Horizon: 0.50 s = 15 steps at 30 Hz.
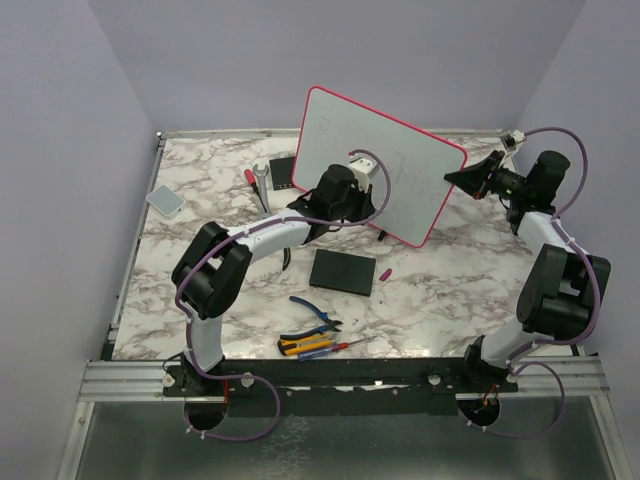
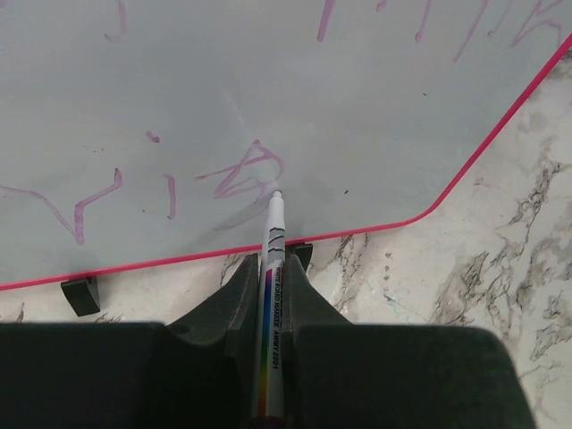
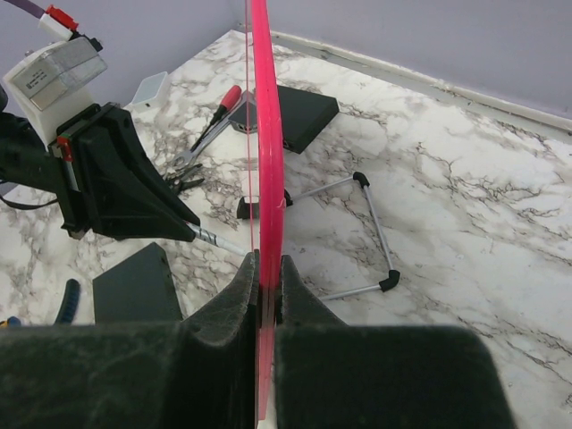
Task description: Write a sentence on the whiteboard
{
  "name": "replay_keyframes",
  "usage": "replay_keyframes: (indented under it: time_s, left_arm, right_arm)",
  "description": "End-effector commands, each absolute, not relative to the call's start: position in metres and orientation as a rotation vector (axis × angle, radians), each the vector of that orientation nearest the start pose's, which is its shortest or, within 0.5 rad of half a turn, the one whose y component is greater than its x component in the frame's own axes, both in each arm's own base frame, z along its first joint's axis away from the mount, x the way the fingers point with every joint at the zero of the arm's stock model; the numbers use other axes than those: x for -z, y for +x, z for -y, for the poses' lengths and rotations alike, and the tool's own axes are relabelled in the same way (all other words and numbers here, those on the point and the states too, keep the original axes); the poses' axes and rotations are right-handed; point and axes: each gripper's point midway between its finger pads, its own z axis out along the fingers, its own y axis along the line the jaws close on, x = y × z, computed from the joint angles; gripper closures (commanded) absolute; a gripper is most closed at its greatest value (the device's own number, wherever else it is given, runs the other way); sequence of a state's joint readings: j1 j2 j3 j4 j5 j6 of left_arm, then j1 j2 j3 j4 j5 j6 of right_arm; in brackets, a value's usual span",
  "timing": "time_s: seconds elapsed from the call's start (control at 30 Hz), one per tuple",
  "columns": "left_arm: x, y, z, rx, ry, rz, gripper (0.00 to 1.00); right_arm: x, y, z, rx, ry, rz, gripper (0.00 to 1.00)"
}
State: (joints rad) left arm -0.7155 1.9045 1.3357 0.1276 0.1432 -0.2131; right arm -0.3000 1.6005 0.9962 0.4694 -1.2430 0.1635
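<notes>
Nearest, well in front of the whiteboard (image 1: 330, 125) by the near edge of the table (image 1: 450, 290), lie blue-handled pliers (image 1: 316, 312), a yellow-and-black-handled tool (image 1: 296, 345) and a thin screwdriver (image 1: 340, 346). Closer to the whiteboard, just in front of its lower edge, sit a flat black slab (image 1: 342, 271) and, beside it, a small pink cap (image 1: 385, 272). The left hand (image 2: 273, 264) is closed tight on a white marker (image 2: 274, 232). The marker runs out between the fingers, and its tip touches the whiteboard's face low down, at the end of a pink stroke. The whiteboard stands tilted on small black feet (image 2: 80, 293) near the middle of the table, its pink-red frame rounded at the corners. The sentence (image 2: 237, 174) shows as faint pinkish handwriting across the white face, in more than one line and too pale to read. The right hand (image 3: 265, 268) is closed on the whiteboard's right edge, one finger on each side of the frame. Behind the whiteboard, a wire stand (image 3: 371, 223) with black-tipped legs rests on the table. At the whiteboard's far left side are a second black slab (image 1: 283, 172), a silver wrench (image 1: 262, 183) and a red-handled screwdriver (image 1: 250, 177). Further left of the whiteboard lies a small grey pad (image 1: 165, 199).
</notes>
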Motion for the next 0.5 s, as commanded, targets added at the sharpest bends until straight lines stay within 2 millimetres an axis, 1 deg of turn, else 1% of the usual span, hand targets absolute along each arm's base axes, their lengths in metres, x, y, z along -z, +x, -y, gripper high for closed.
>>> replay_keyframes:
  time_s: [0.0,0.47]
  left_arm:
    - [-0.171,0.42,0.395,0.712,0.544,-1.873,1.0]
    - [-0.189,0.426,0.396,0.714,0.517,-1.833,1.0]
  right_arm:
    - [-0.21,0.411,-0.058,-0.969,-0.549,-1.654,0.99]
    - [-0.21,0.411,-0.058,-0.969,-0.55,-1.654,0.99]
